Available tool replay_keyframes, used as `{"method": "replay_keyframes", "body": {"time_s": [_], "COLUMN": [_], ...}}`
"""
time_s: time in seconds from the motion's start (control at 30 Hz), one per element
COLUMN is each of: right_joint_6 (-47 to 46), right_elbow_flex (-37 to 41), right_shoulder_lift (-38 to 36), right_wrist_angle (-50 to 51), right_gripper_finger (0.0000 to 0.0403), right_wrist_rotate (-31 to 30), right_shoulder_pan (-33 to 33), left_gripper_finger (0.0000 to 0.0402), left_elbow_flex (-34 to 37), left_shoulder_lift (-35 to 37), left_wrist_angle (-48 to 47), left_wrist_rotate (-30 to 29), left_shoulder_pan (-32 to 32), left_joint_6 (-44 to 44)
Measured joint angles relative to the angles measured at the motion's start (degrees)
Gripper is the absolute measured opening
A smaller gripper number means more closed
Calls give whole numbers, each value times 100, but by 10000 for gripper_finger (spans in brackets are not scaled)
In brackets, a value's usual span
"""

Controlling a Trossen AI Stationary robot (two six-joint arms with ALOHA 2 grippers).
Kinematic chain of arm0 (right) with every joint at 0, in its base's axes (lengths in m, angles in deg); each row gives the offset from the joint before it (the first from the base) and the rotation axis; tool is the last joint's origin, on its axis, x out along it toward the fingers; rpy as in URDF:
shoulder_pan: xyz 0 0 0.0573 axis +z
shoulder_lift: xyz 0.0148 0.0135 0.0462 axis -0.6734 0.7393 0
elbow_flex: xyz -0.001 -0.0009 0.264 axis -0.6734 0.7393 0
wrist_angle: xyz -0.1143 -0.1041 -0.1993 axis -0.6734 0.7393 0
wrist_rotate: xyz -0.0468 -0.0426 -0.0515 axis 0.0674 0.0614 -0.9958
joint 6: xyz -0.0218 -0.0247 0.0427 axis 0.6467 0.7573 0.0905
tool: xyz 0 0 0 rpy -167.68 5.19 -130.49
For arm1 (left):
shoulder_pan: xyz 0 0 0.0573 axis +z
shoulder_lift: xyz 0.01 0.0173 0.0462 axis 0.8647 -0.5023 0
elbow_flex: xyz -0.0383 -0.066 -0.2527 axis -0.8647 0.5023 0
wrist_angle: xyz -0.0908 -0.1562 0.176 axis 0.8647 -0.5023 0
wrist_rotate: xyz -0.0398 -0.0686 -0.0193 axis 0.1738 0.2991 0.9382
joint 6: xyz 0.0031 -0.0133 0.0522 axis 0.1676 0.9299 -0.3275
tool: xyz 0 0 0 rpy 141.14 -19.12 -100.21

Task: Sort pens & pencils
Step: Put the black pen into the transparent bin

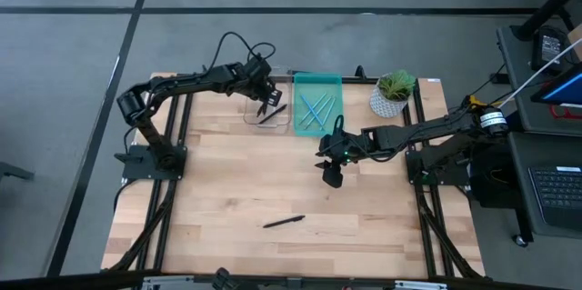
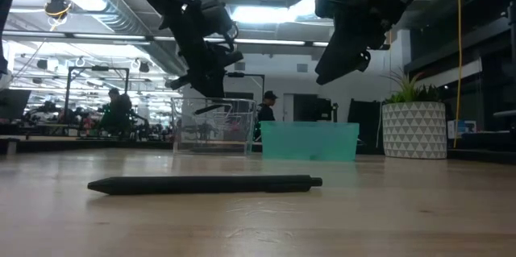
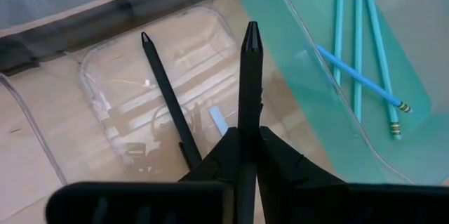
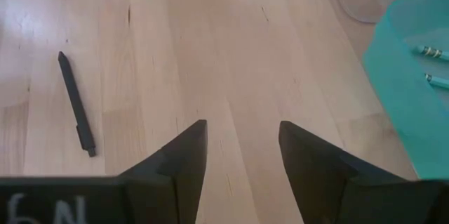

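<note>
Left gripper (image 3: 247, 150): clenched on a black pen (image 3: 250, 76), which is held tip-forward over the clear tray (image 1: 253, 113), seemingly so it can be let go among its own kind.
Clear tray: 1 black pen (image 3: 166, 94) is already lodged inside, leaning on the wall; the black ones are evidently gathered here.
Teal tray (image 1: 331, 84): 4 teal pencils (image 3: 359, 52) are laid in it, 1 crossed over the others; it is set just beside the clear tray so the 2 colours are kept apart.
Right gripper (image 4: 242, 164): released, nothing is held; it is poised above bare table (image 1: 227, 190) near the teal tray, well apart from the loose pen.
Loose pen (image 1: 284, 222): 1 black pen is left flat on the table toward the near edge, not yet sorted.
Next, as judged: the held pen is to be dropped, and the loose pen is to be fetched.
</note>
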Motion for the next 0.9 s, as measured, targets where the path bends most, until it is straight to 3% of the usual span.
{"method": "replay_keyframes", "body": {"time_s": [0.53,0.9], "right_joint_6": [1,24], "right_elbow_flex": [0,0], "right_shoulder_lift": [0,3], "right_wrist_angle": [6,42], "right_gripper_finger": [180,180], "right_wrist_rotate": [0,0], "right_shoulder_pan": [0,0], "left_gripper_finger": [118,123], "left_elbow_flex": [0,-599], "left_shoulder_lift": [13,489], "left_wrist_angle": [161,193], "left_wrist_rotate": [-2,144], "left_shoulder_pan": [-17,-195], "left_joint_6": [-204,-364]}}
